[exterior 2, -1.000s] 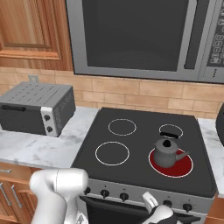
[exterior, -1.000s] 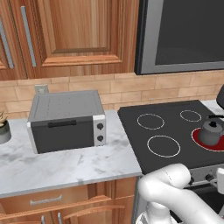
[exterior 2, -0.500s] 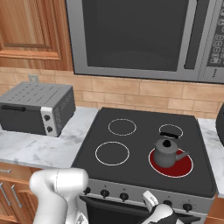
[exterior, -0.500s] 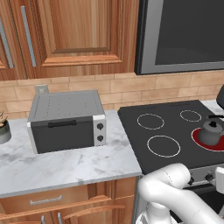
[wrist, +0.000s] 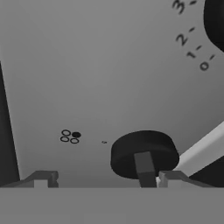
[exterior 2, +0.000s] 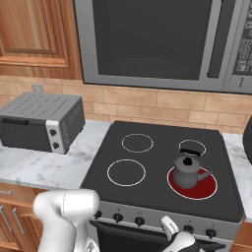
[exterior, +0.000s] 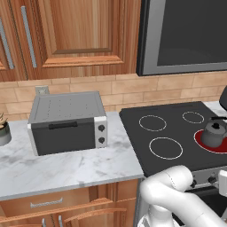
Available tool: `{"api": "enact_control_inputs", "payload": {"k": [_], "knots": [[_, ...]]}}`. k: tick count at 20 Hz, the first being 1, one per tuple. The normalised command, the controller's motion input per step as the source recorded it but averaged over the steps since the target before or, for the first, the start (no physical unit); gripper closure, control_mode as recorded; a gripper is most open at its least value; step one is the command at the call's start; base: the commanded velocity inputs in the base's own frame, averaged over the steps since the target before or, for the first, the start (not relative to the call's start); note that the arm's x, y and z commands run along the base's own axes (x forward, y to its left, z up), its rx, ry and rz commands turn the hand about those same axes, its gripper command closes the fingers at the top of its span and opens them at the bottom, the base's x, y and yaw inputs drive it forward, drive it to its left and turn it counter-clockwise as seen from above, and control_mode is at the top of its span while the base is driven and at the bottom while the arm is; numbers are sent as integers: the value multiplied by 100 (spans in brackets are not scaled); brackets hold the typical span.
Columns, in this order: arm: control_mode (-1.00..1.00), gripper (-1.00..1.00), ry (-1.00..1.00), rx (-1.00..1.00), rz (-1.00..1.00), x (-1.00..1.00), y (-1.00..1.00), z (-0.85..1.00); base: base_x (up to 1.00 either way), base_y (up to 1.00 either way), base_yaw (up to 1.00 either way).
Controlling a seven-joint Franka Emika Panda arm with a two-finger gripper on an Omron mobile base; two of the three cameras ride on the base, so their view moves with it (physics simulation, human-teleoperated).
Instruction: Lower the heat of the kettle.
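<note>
Grey stove front panel [wrist: 109, 78] fills the background behind the pincer [wrist: 107, 178], whose tips stand apart astride a black knob [wrist: 144, 153] without visibly touching it, while up on the cooktop [exterior 2: 157, 157] the kettle [exterior 2: 187, 171] sits on the glowing red front-right burner [exterior 2: 193, 184], beside the marble surface [exterior 2: 44, 165]
</note>
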Motion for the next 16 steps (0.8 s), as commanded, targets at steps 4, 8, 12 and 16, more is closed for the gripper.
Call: {"api": "enact_control_inputs", "payload": {"k": [4, 8, 12, 16], "knots": [[-100, -100, 0, 1, 0, 0, -3, -8, 0, 0, 0], [-100, -100, 0, 1, -1, -1, -7, -7, 0, 0, 0], [-100, -100, -1, 2, -1, -13, -10, -4, 0, 0, 0], [-100, -100, 0, 3, 0, -15, -8, -1, 0, 0, 0]]}}
